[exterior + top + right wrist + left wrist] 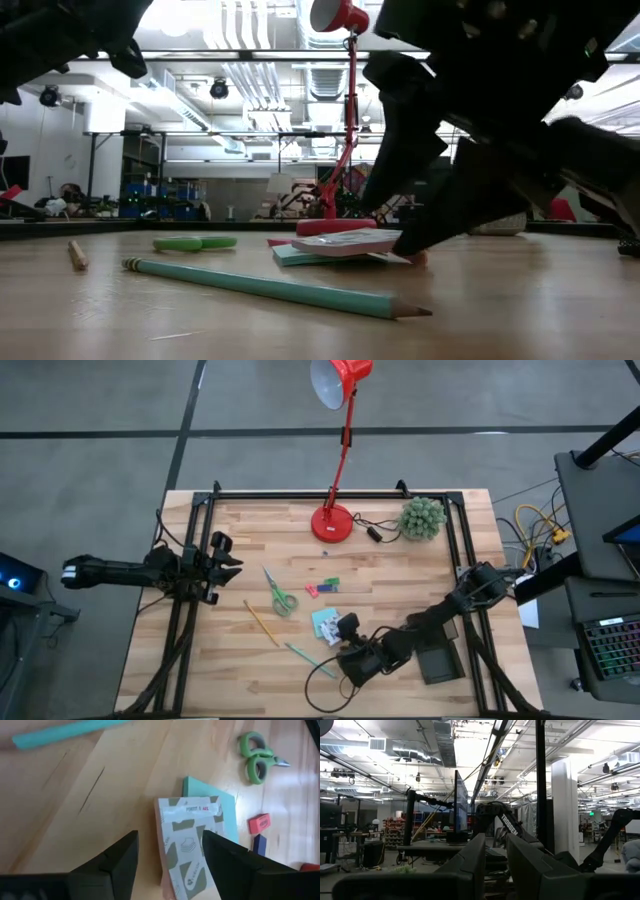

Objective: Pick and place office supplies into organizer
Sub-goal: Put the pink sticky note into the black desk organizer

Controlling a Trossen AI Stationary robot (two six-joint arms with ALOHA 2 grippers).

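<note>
Two arms share this table, and only one is placed to act. At the far left edge, the left gripper (222, 560) waits over the frame rail (188, 575), well apart from everything loose; its fingers look spread in the high view, and its wrist view shows only the room beyond. Moving right, the yellow pencil (262, 622) lies on a diagonal, then the green-handled scissors (279, 596) with blades pointing toward the far left, then the teal pencil (309, 659) slanting nearer the front edge. Next comes the light-teal sticky-note pad (218, 805) with a wrapped pad (186, 845) resting partly on top of it, and just beyond them the small red, blue and green pieces (322, 587). The right gripper (170, 857) hovers directly at this stack: in its wrist view the two dark fingers stand apart, one on each side of the wrapped pad, gripping nothing yet. The wrapped pad's long axis runs straight ahead between the fingers, so its narrow width already faces the jaws, and the likely next move is simply down and closed. The right arm is by far the nearer one. To its right, partly hidden under the arm, sits the dark organizer (438, 663), just beside the pads, so the carry looks short.
</note>
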